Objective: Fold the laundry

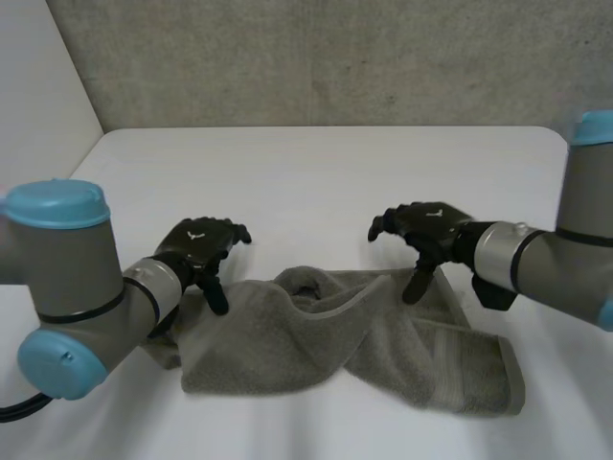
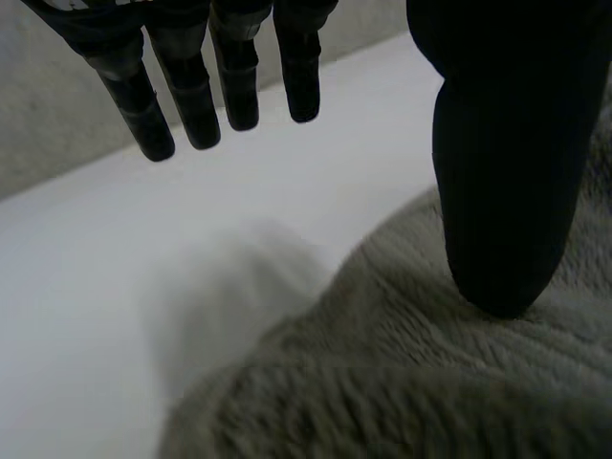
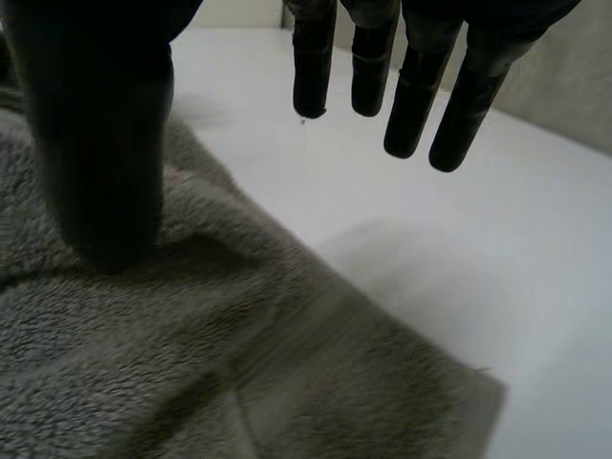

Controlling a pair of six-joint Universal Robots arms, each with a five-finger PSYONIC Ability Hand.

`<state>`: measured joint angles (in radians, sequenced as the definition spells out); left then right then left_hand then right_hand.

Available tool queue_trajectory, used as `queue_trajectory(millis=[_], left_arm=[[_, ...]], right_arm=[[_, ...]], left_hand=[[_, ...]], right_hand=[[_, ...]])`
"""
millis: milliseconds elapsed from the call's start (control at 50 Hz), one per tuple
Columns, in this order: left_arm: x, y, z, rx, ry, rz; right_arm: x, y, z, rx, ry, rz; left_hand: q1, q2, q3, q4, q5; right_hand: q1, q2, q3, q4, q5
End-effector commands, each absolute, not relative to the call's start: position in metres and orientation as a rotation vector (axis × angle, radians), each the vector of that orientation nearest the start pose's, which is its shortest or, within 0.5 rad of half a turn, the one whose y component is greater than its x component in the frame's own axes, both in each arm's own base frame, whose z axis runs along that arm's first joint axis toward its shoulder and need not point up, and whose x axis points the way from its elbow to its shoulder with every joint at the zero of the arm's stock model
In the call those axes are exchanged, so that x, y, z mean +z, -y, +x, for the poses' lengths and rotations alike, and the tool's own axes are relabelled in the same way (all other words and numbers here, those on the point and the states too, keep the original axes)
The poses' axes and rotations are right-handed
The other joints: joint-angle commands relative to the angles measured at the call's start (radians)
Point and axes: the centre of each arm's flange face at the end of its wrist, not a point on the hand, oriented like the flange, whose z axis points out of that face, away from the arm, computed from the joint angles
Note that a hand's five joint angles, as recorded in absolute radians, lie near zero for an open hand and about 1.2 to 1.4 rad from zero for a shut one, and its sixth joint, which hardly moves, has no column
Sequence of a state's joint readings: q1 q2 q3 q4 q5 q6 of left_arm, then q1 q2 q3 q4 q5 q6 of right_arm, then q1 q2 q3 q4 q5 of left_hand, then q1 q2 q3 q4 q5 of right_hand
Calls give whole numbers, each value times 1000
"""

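Low centre on white desk (image 1: 316, 172), rumpled grey terry towel (image 1: 326, 335), soft and limp, best pinched at corners; left hand (image 1: 201, 244), right hand (image 1: 426, 228) spread, thumbs on cloth.

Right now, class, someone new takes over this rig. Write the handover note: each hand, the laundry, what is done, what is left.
Left hand: open, thumb down on the grey towel at its far edge near the left end, fingers over the bare white table.
Right hand: open, thumb on the towel's far edge near the right end, fingers over the table.
Done: nothing folded; the towel lies bunched and twisted.
Left: grip it, spread it flat, fold it.
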<state>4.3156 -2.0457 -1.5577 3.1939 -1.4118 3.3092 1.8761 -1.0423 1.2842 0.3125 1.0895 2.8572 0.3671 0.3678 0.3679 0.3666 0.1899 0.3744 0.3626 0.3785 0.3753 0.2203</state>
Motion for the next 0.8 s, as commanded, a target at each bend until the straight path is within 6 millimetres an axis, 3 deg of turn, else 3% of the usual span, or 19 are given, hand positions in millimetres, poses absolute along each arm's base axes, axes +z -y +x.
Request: queue_trajectory(millis=[20, 80, 180, 200, 280, 380, 460, 520, 560, 600, 620, 660, 680, 700, 720, 740, 760, 780, 800], left_arm=[[147, 274, -275, -1753, -2765, 977], [144, 274, -276, -1745, -2782, 999], [137, 275, -278, -1729, -2797, 1016], [135, 276, -278, -1729, -2795, 1017], [132, 280, -280, -1725, -2800, 1018], [129, 283, -283, -1729, -2806, 1034], [129, 283, -289, -1751, -2817, 1086], [130, 285, -291, -1766, -2815, 1098], [136, 293, -295, -1819, -2785, 1099], [143, 299, -298, -1862, -2755, 1093], [143, 299, -298, -1862, -2754, 1093], [170, 319, -305, -2026, -2637, 1064], [170, 319, -305, -2027, -2636, 1064], [195, 332, -308, -2151, -2530, 1004], [195, 333, -308, -2153, -2529, 1004], [230, 347, -308, -2299, -2380, 882], [230, 348, -308, -2300, -2379, 881], [273, 359, -303, -2452, -2198, 707], [307, 362, -296, -2569, -2053, 545]], right_arm=[[172, 276, 288, -1211, -2154, -1045], [168, 275, 291, -1196, -2154, -1055], [164, 271, 299, -1182, -2139, -1082], [164, 271, 299, -1182, -2139, -1082], [173, 272, 300, -1213, -2119, -1085], [185, 277, 302, -1269, -2096, -1087], [195, 283, 304, -1321, -2068, -1089], [211, 290, 307, -1391, -2027, -1091], [222, 294, 308, -1436, -1999, -1092], [253, 300, 311, -1556, -1920, -1088], [254, 300, 311, -1557, -1919, -1088], [291, 306, 315, -1706, -1807, -1084], [291, 306, 315, -1707, -1806, -1084], [307, 309, 315, -1783, -1764, -1074], [307, 309, 315, -1784, -1764, -1074], [329, 314, 315, -1907, -1695, -1053], [357, 320, 315, -2081, -1596, -1002], [357, 320, 315, -2082, -1595, -1001], [384, 323, 314, -2256, -1480, -929]], left_hand=[[207, 206, 206, 208, 210], [222, 221, 221, 223, 225], [219, 219, 218, 220, 222], [219, 219, 218, 220, 222], [222, 221, 221, 223, 225], [313, 312, 312, 314, 316], [565, 564, 564, 565, 567], [689, 688, 688, 690, 692], [1004, 1004, 1004, 1005, 1007], [1029, 1028, 1028, 1029, 1032], [1029, 1028, 1028, 1030, 1032], [1029, 1028, 1028, 1030, 1032], [1029, 1028, 1028, 1030, 1032], [1029, 1028, 1028, 1030, 1032], [1029, 1028, 1028, 1030, 1032], [1029, 1028, 1028, 1030, 1032], [1029, 1028, 1028, 1030, 1032], [1029, 1028, 1028, 1030, 1032], [1029, 1028, 1028, 1030, 1032]], right_hand=[[150, 162, 146, 150, 130], [204, 216, 200, 203, 183], [661, 673, 657, 660, 640], [662, 674, 658, 661, 641], [995, 1007, 991, 994, 975], [1022, 1034, 1018, 1021, 1001], [1022, 1034, 1018, 1021, 1001], [1022, 1034, 1018, 1021, 1001], [1022, 1034, 1018, 1021, 1001], [1022, 1034, 1018, 1021, 1001], [1022, 1034, 1018, 1021, 1001], [1022, 1034, 1018, 1021, 1001], [1022, 1034, 1018, 1021, 1001], [1022, 1034, 1018, 1021, 1001], [1022, 1034, 1018, 1021, 1001], [1022, 1034, 1018, 1021, 1001], [1022, 1034, 1018, 1021, 1001], [1022, 1034, 1018, 1021, 1001], [1022, 1034, 1018, 1021, 1001]])
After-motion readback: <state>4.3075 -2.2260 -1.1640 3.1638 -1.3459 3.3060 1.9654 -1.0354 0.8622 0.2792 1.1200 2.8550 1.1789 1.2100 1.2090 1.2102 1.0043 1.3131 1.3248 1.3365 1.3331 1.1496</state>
